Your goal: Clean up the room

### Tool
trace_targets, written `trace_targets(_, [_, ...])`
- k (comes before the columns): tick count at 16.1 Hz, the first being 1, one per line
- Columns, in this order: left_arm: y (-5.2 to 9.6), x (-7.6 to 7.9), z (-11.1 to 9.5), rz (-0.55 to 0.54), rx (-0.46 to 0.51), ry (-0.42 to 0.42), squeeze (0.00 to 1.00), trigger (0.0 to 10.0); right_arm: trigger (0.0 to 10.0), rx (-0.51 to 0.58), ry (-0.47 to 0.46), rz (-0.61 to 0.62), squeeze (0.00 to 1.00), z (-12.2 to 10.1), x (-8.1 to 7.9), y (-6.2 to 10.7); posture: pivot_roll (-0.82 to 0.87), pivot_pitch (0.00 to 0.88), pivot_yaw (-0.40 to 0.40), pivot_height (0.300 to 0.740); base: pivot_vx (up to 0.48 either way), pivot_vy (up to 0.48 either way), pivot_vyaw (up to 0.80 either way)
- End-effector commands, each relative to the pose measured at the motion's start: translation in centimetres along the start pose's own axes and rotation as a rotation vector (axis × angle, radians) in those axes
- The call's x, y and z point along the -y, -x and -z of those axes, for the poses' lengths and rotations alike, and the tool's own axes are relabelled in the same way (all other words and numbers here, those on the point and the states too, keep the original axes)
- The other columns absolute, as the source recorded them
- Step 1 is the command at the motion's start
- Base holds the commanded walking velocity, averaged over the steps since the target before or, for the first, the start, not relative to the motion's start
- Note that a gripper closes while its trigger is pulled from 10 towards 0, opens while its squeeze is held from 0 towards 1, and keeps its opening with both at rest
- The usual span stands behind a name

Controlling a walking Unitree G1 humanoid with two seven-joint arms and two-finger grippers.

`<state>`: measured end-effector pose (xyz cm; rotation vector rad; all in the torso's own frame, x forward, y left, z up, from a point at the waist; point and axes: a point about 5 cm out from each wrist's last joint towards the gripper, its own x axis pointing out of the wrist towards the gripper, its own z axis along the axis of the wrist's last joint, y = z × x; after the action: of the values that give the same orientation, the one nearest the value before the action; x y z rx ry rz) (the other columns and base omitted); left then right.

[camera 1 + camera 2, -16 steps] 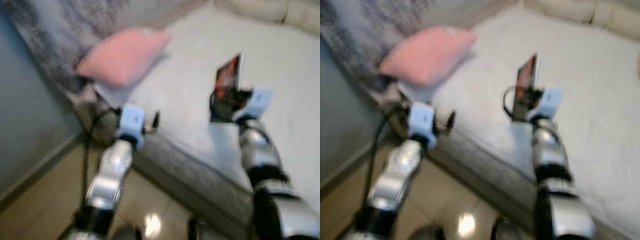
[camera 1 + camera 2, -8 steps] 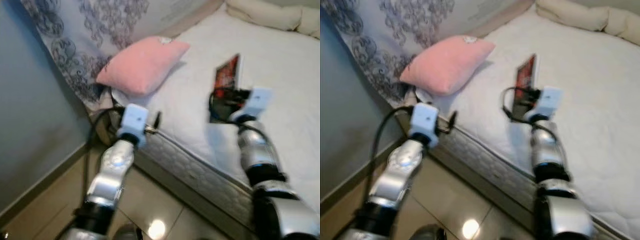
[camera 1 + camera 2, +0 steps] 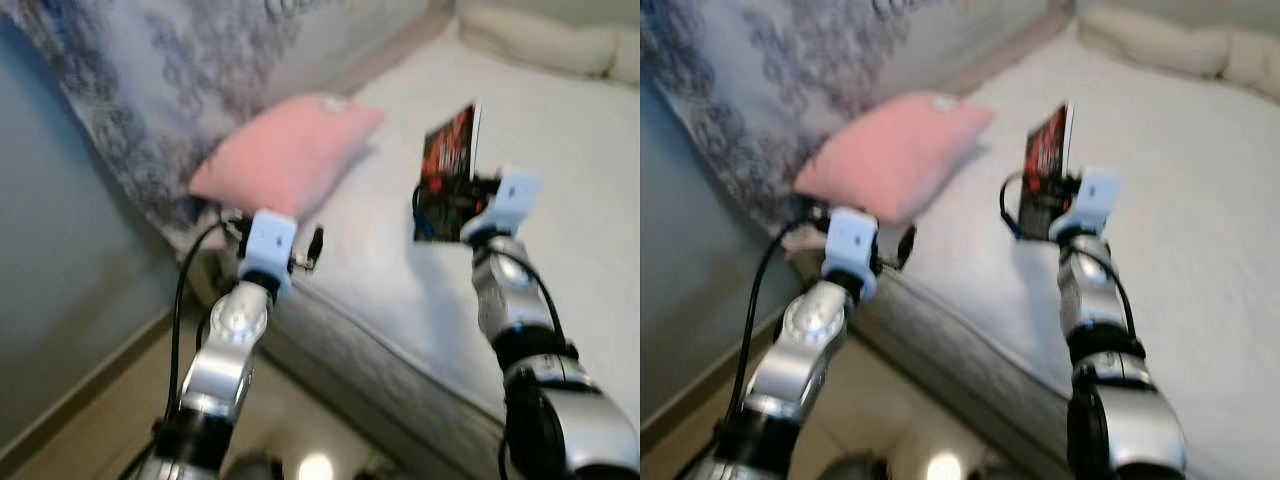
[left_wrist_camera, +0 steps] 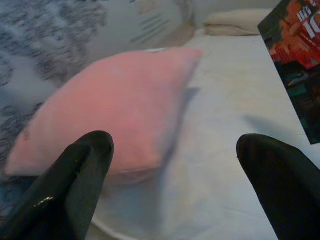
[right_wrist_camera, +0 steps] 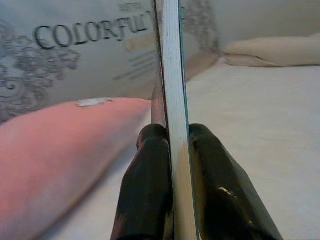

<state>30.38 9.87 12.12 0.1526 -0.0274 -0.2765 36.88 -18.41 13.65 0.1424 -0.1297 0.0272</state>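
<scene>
My right gripper is shut on a thin book with a dark red and black cover. It holds the book upright above the white mattress. In the right wrist view the book's white page edge stands between the two black fingers. A pink pillow lies on the bed's left side, near the patterned grey headboard cushion. My left gripper is open, its fingers spread wide in front of the pillow, touching nothing. In the eye views it hangs at the bed's corner.
A cream pillow lies at the far end of the bed. The grey-blue wall stands to the left, with tan floor below. The mattress edge runs diagonally before me. The lettered headboard cushion stands behind the pink pillow.
The camera has shifted and the picture is blurred again. My right gripper still holds the book upright over the bed, a little higher in view. The left arm has moved.
</scene>
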Motion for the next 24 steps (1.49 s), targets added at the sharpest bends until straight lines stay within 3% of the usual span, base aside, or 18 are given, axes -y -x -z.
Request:
trace_targets(1, [0.2,-0.4,0.2,-0.008,-0.004,0.004,0.0,10.0,0.0,0.044,-0.001,-0.042,0.0,-1.0,-1.2,-0.6,0.07,0.073,-0.025,0.74,0.416,0.0,0.0])
trace_targets(7, [0.1,0.3,-0.2,0.037,0.031,-0.035,0.0,10.0,0.0,0.051,0.004,-0.043,0.0,-1.3,-1.3,-0.9,0.07,0.053,-0.034,0.74,0.451,0.0,0.0])
trace_targets(9, [0.1,0.3,-0.4,0.036,0.038,-0.027,0.0,10.0,0.0,0.078,-0.101,0.009,0.0,-2.0,-0.9,-1.3,0.07,0.057,-0.028,0.74,0.0,0.0,0.0])
trace_targets(10, [0.1,0.1,-0.4,0.035,0.037,-0.027,0.0,10.0,0.0,0.092,-0.226,0.023,0.0,-2.6,-1.5,-1.9,0.06,0.069,-0.017,0.74,0.0,0.0,0.0])
trace_targets(11, [0.2,0.1,-0.5,0.037,0.037,-0.028,0.0,10.0,0.0,0.093,-0.267,0.014,0.0,-2.8,-2.1,-2.2,0.07,0.081,-0.005,0.74,0.0,0.0,0.0])
trace_targets(12, [0.7,0.2,-0.5,0.058,0.035,-0.038,0.0,10.0,0.0,0.084,-0.412,-0.012,0.0,-3.2,-3.6,-3.0,0.08,0.105,0.011,0.74,0.0,0.0,0.0])
trace_targets(13, [1.0,0.2,-0.5,0.067,0.036,-0.046,0.0,10.0,0.0,0.078,-0.475,-0.016,0.0,-3.2,-3.9,-3.2,0.1,0.127,0.021,0.74,0.0,0.0,0.0])
trace_targets(16, [3.9,-0.9,-0.8,0.095,0.021,-0.089,0.0,10.0,0.0,0.078,-0.689,-0.018,0.0,-3.4,-5.5,-3.7,0.19,0.251,0.073,0.74,0.0,0.0,0.0])
trace_targets(20, [6.8,-2.5,-1.8,0.074,-0.001,-0.125,0.0,10.0,0.0,0.121,-0.737,0.018,0.0,-2.6,-6.3,-3.0,0.26,0.332,0.1,0.74,0.0,0.0,0.0])
trace_targets(22, [7.2,-2.8,-1.8,0.074,-0.019,-0.133,0.0,10.0,0.0,0.098,-0.747,0.055,0.0,-1.4,-6.4,-2.3,0.28,0.337,0.102,0.74,0.0,0.0,0.0])
trace_targets(24, [7.2,-2.7,-2.0,0.077,-0.023,-0.132,0.0,10.0,0.0,0.131,-0.684,0.095,0.0,-0.9,-6.2,-1.4,0.26,0.333,0.103,0.74,0.0,0.0,0.0])
